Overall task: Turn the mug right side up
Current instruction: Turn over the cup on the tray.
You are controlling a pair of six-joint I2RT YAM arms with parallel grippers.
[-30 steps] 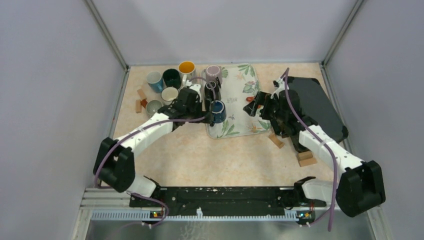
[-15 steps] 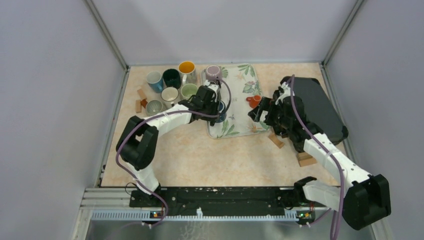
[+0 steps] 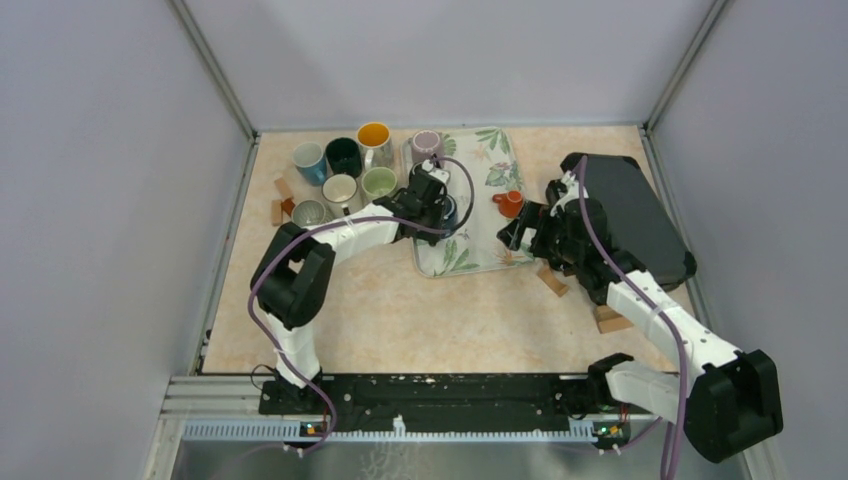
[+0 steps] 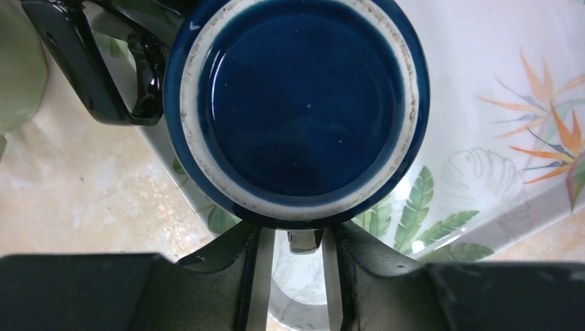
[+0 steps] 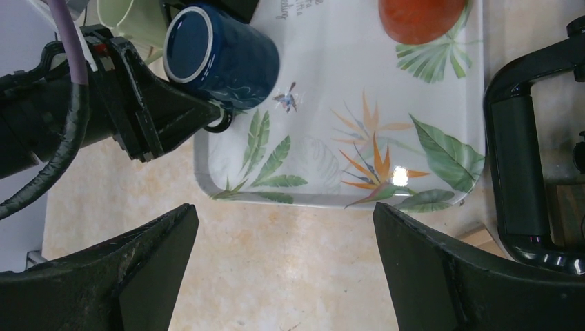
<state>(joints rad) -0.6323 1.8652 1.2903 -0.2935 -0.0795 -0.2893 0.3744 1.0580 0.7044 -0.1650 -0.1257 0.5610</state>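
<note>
Left wrist: navy mug (image 4: 296, 103) at floral tray (image 4: 483, 83) edge, base toward lens.
Left gripper (image 4: 295, 238) closing on its handle; right gripper (image 5: 283, 221) spread wide over tray's near edge.

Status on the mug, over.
Left gripper astride the handle of mug, grip unconfirmed. Right gripper open, over tray. Mug base-up on tray. Green mug close alongside.

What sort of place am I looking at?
Probably a robot test cell, not a kitchen: plain grey walls box in a tabletop, two arms are bolted to a rail, and mugs cluster beside a floral tray.
</note>
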